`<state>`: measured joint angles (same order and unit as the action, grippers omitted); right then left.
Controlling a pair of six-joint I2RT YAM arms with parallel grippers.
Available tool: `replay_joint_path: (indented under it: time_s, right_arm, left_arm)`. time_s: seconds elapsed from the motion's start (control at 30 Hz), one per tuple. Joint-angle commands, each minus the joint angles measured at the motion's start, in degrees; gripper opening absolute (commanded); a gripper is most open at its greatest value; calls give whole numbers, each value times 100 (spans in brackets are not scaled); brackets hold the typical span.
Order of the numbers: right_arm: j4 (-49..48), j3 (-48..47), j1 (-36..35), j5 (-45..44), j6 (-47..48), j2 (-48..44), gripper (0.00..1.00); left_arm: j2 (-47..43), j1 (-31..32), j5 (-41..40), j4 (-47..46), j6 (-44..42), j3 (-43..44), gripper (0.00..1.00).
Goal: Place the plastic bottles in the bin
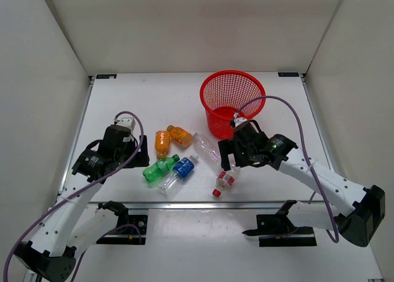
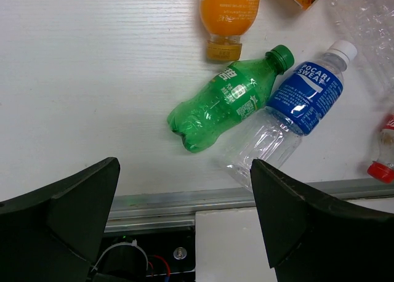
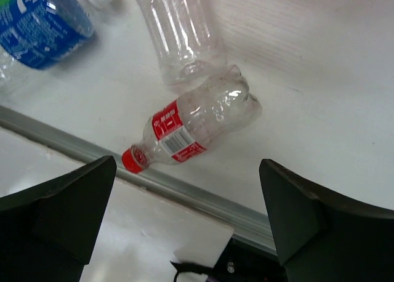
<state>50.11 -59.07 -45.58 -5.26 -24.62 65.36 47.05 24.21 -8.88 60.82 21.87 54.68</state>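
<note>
The red mesh bin stands at the back right. Six bottles lie on the table in front of it: two orange, one green, one blue-labelled, one plain clear and one clear with a red label and cap. My right gripper is open and empty just above the red-labelled bottle. My left gripper is open and empty, left of the green bottle and the blue-labelled one.
A metal rail runs along the table's near edge. White walls enclose the table on the left, back and right. The arms' black mounts sit below the rail.
</note>
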Motion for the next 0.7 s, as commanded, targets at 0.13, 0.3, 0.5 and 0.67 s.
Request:
replay_joint_path:
  time_s: [0.13,0.3,0.5,0.67]
  right_arm:
    - [-1029,773,224,199,-533,-341,99]
    - [-1145,1142,-19,-69,-1122,-165,99]
    - [-1458,1476,-390,-1013,-2257,90,92]
    - [-1723,1688,-583,-1197,-2820,388,91]
  left_arm:
    - [94,14,44,-114,-60,-1,98]
    - [217,-65,-157,-175,-165,122,99]
    - [445,-416,-500,-343,-236,166,99]
    - [682,-566,-491,-570,-227,192,99]
